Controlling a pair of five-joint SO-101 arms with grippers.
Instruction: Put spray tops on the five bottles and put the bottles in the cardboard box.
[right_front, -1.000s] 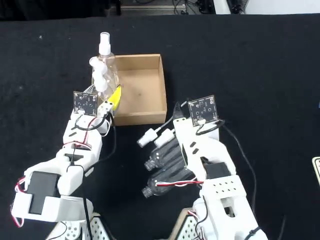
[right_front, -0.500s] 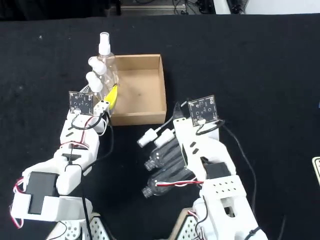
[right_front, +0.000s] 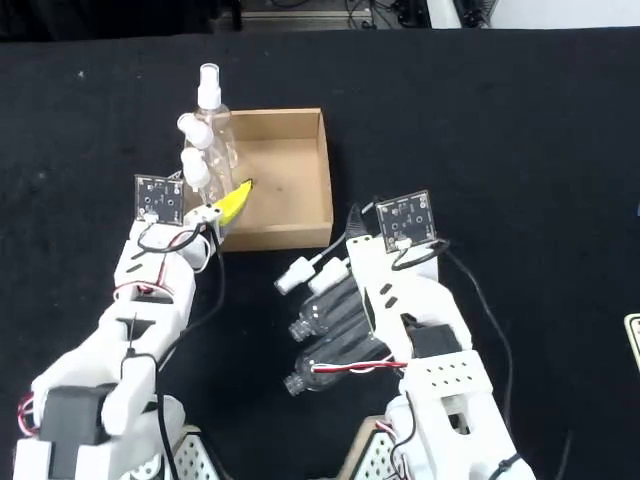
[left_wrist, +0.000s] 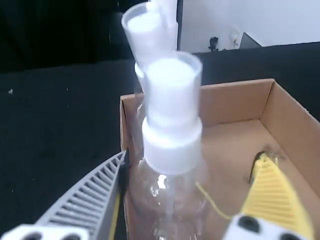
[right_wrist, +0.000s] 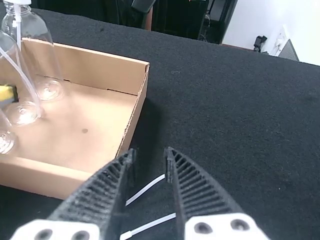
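Standing in the cardboard box (right_front: 326, 170), a third spray bottle (left_wrist: 171, 127) has been released; the left gripper (right_front: 218, 200) is spread wide, empty.

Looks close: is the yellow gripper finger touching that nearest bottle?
Apart. The left wrist view shows box floor between the yellow finger and the bottle.

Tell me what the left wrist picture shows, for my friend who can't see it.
A clear bottle with a white spray top stands inside the cardboard box by its side wall, between the fingers of the open left gripper, one grey, one yellow. More spray tops rise behind it.
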